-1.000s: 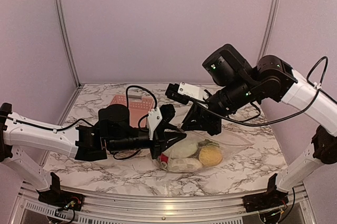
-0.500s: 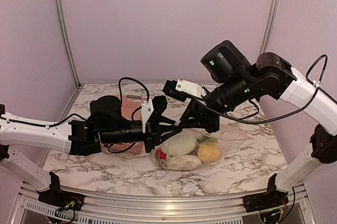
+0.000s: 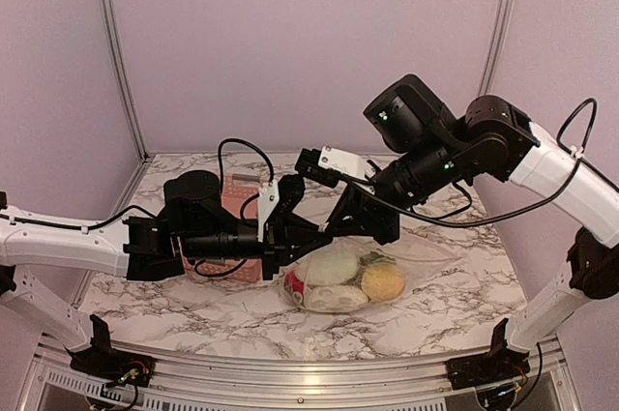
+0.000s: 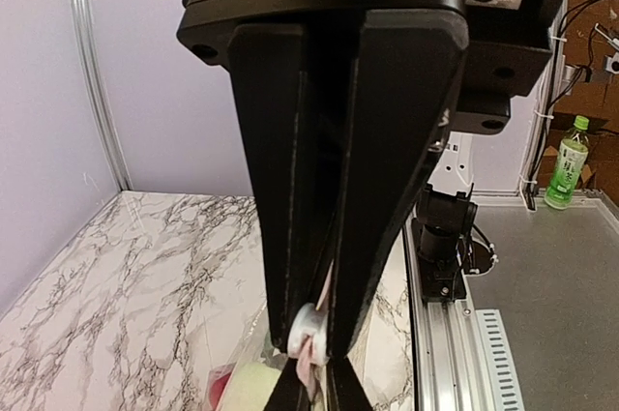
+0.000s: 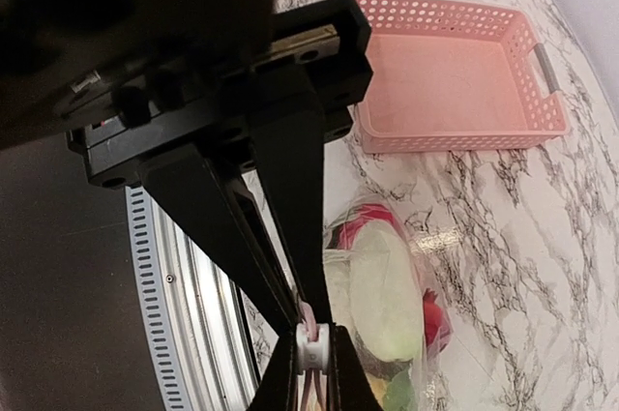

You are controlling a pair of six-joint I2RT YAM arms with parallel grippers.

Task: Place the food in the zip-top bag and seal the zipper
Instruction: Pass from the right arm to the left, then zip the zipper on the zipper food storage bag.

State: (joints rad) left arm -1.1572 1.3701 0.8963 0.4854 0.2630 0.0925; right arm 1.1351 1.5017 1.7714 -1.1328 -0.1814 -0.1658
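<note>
Nearest, below both sets of jaws, the zip-top bag [image 3: 411, 258] hung with its belly resting on the marble table [image 3: 455, 319]. The food [image 3: 343, 280] sat inside it: a pale oblong piece, a yellow one, something red and a bit of green. No loose piece showed on the table, so the loading looked done.

Just above, the left gripper [image 4: 309, 358] and the right gripper [image 5: 311, 351] met almost tip to tip. Each had its jaws pinched nearly flat on the bag's thin top edge, with the zipper's small white slider between them.

Beyond the jaws, toward the back wall, the pink basket [image 5: 455, 140] held nothing.

What looked left was the seal. Whether the zipper was pressed shut along any of its length could not be told; with 2 pinches side by side, the closing was probably only starting.
</note>
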